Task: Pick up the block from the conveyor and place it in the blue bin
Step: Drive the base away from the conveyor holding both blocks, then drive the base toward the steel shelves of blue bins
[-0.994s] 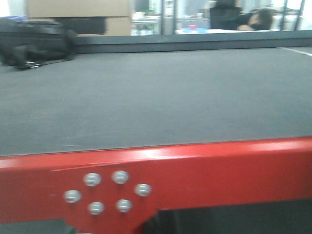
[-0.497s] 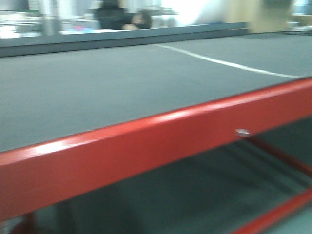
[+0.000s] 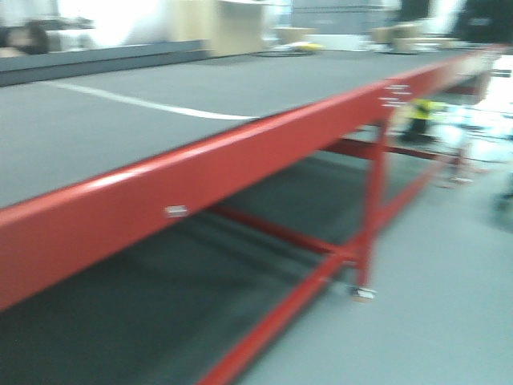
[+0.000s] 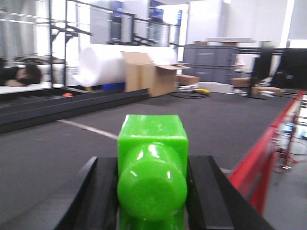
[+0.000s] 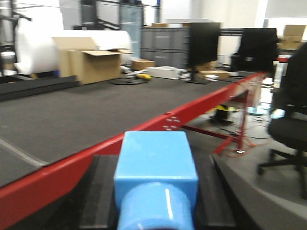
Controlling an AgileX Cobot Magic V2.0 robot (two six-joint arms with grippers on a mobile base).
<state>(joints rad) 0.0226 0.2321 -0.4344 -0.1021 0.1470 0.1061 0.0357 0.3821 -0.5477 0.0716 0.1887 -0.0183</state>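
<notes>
Left wrist view: pinching green block (image 4: 152,143) between left gripper (image 4: 152,162) fingers (image 4: 103,191), conveyor (image 4: 216,115) beyond at 12 o'clock, red frame (image 4: 254,163) at 3 o'clock. Right wrist view: clamping blue block (image 5: 156,160) between right gripper (image 5: 154,165) fingers (image 5: 100,191), conveyor at 10 o'clock.

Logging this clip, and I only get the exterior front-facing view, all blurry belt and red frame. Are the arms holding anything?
Observer: Yes. In the left wrist view the left gripper is closed on a green block, with black fingers on either side of it.
Operator: And the other arm?
Observer: The right gripper holds a blue block the same way, with the red frame rail running past behind it.
Operator: Any blue bin nearby?
Observer: I can't make out a blue bin in any view. Beyond the conveyor, the left wrist view shows a big white roll beside an open cardboard box.
</notes>
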